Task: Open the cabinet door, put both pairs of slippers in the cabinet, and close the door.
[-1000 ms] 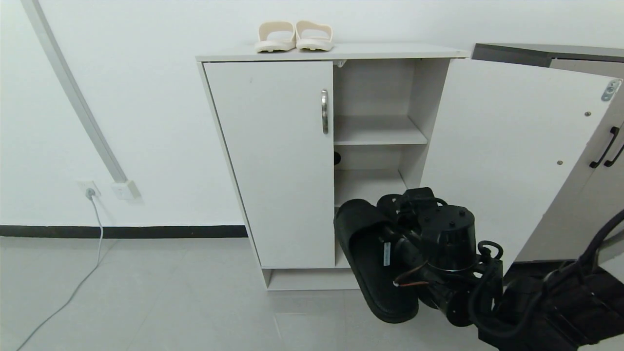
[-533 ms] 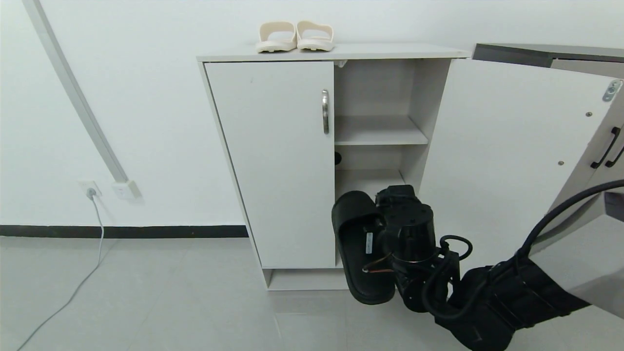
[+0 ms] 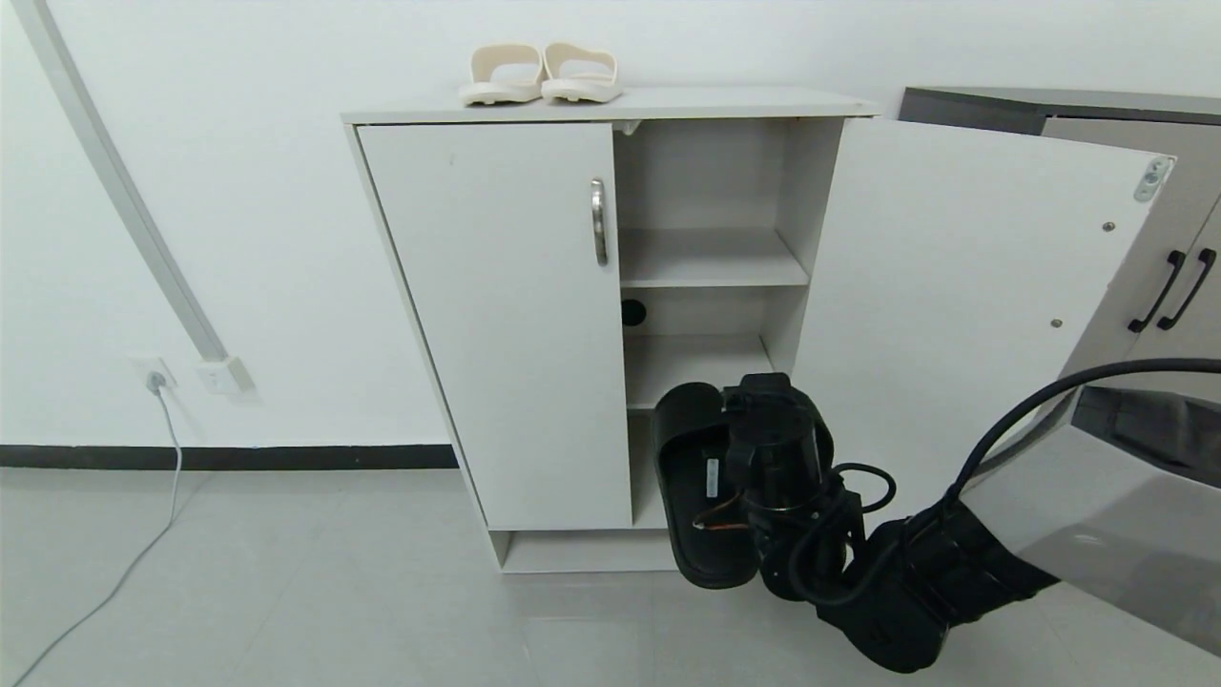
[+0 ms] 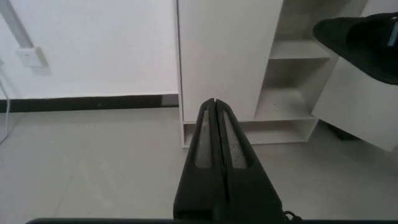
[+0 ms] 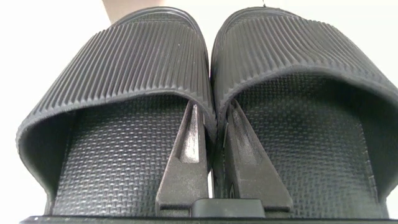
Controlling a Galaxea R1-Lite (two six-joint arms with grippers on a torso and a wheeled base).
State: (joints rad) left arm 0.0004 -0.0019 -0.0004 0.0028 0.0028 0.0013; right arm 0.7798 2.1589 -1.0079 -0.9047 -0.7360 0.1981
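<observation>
Right hand [image 5: 214, 158]: its fingers [image 5: 185, 155] sit one inside each shoe, clamped on the touching inner strap walls of the black slippers [image 3: 694, 477]. The pair is held side by side just ahead of this hand, at the open right half of the cabinet [image 3: 496, 315], below the lower shelf [image 3: 696, 367]. The open door [image 3: 954, 286] stands just beside the hand. The beige slippers [image 3: 541, 74] rest well above it, on the cabinet top. Left hand [image 4: 214, 143]: fingers pressed together, nothing held, over the floor [image 4: 93, 168], well apart from the cabinet.

Loose pair [image 3: 541, 73] atop cabinet [image 3: 486, 315]; held pair [image 3: 701, 487] before shelves [image 3: 706, 258]
</observation>
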